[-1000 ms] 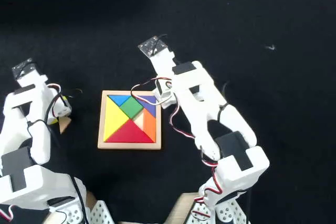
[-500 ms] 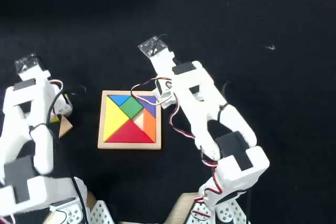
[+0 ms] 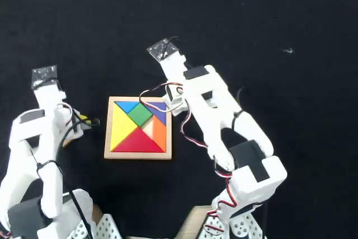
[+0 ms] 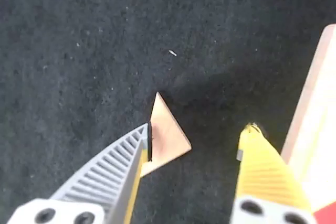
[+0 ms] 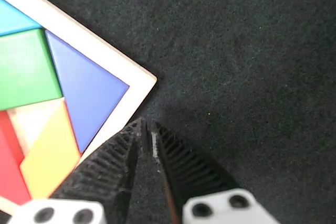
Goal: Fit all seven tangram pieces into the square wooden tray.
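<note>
The left arm has swung in toward the tray (image 3: 106,148) over the last second. Its left pincer (image 4: 199,128) now hangs wide open over the bare wooden triangle (image 4: 167,139), with the grey finger right at the piece's edge and the yellow finger apart from it, near the tray's left rim. The triangle lies flat on the black tabletop (image 3: 291,110), just left of the tray. Nothing has moved on the right: the right pincer (image 5: 147,128) stays closed beside the tray's far right corner. Six coloured pieces (image 3: 126,132) sit in the tray as before.
</note>
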Motion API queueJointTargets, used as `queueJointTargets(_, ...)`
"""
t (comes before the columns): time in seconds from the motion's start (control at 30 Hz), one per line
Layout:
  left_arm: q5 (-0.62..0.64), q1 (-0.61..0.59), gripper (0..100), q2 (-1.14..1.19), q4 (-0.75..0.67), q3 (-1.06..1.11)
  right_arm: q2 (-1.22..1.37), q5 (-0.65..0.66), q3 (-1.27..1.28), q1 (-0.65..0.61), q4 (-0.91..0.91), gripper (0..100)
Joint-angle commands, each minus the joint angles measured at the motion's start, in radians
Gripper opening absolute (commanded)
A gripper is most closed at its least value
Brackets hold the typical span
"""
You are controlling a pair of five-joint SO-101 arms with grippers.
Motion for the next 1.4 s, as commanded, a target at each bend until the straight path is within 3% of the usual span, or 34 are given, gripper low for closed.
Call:
queueJointTargets(0.0,-0.021,-0.031,28,-0.026,-0.078,0.012,-0.051,0.008,-0.004,0.009,-0.008,1.1)
queueJointTargets(0.13,-0.097,-0.033,28,0.049,-0.066,-0.031,-0.051,0.008,-0.002,0.009,-0.008,1.1)
queueJointTargets(0.47,-0.104,-0.022,28,0.166,-0.009,-0.119,-0.051,0.008,0.018,0.008,-0.031,1.1)
queueJointTargets(0.6,-0.104,-0.001,22,0.176,-0.015,-0.130,-0.051,0.008,0.018,0.008,-0.032,1.1)
queueJointTargets(1.17,-0.097,0.008,19,0.161,-0.006,-0.124,-0.051,0.011,0.018,0.008,-0.034,1.1)
queueJointTargets(1.37,-0.104,0.015,19,-0.008,0.054,-0.120,-0.053,0.014,0.015,0.017,-0.034,1.1)
